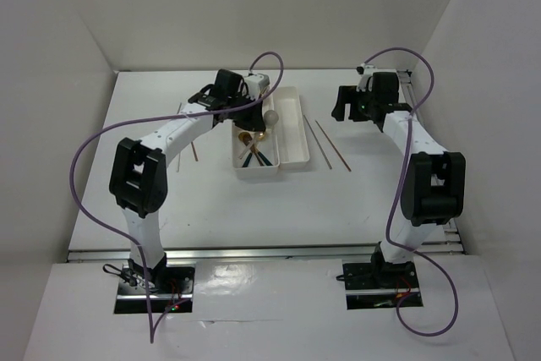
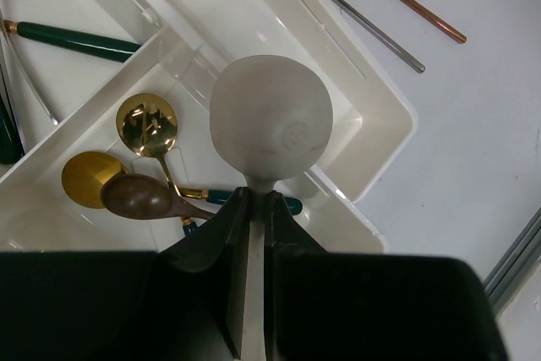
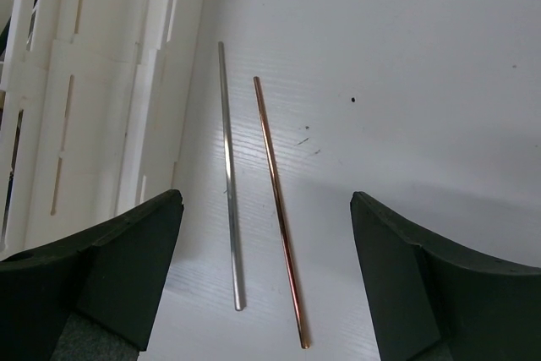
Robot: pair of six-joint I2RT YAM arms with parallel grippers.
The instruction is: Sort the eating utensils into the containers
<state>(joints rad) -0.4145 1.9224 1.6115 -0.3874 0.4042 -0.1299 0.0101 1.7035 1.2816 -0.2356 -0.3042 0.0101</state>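
Note:
My left gripper [image 1: 256,116] [image 2: 256,200] is shut on the handle of a pale grey spoon [image 2: 270,116] and holds it above the white tray [image 1: 296,128] [image 2: 372,103]. Its round bowl [image 1: 271,117] hangs over a squarish compartment. That compartment holds two gold-headed spoons [image 2: 145,124] with teal handles and a brown spoon [image 2: 139,196]. The other compartment holds teal-handled cutlery [image 2: 76,40]. A silvery chopstick [image 3: 228,183] [image 1: 319,143] and a brown chopstick [image 3: 276,200] [image 1: 334,145] lie on the table right of the tray. My right gripper [image 1: 342,107] [image 3: 264,205] is open above them and holds nothing.
The tray's outer wall [image 3: 101,107] is at the left of the right wrist view. Another thin brown chopstick [image 1: 193,151] lies on the table left of the tray, under my left arm. White walls enclose the table on three sides.

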